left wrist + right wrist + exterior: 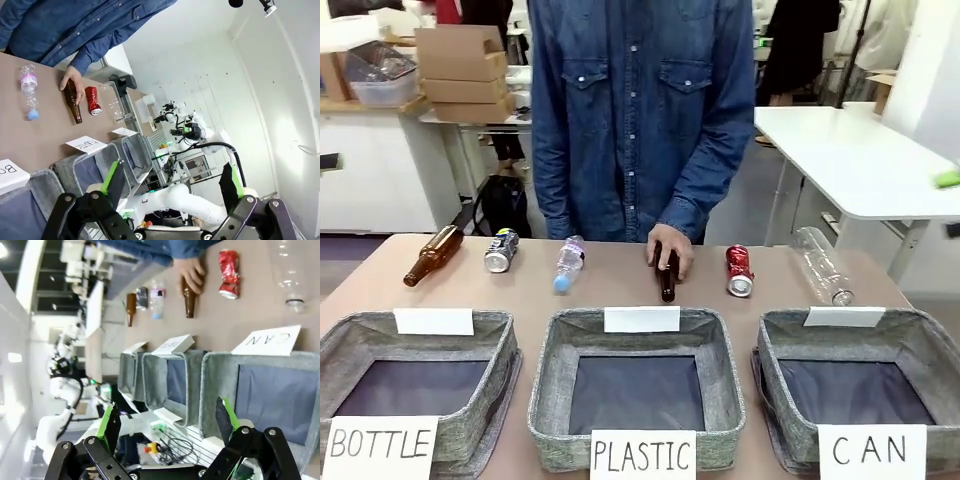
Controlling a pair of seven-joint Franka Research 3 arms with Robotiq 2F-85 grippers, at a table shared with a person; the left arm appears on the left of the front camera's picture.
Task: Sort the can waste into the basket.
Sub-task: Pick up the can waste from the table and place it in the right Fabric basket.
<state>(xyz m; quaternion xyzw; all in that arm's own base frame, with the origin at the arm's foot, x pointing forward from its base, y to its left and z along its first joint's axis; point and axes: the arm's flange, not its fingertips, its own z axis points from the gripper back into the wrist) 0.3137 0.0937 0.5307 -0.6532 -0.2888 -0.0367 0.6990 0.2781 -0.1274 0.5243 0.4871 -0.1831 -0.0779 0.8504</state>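
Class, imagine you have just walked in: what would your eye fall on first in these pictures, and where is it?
Three grey woven baskets line the table's near edge: the BOTTLE basket left, the PLASTIC basket in the middle, the CAN basket right. Along the far edge lies a row of waste, where the shiny red can stands out right of the middle. Beside it a person's hand rests on a brown glass bottle.

brown bottle point(668, 288): far end under hand point(671, 250) | CAN basket point(772, 372): right side cropped

Stacked cardboard boxes point(465, 68) on a white counter point(375, 112) at left, white table point(850, 160) at right, grey floor point(752, 205), white wall point(200, 75)
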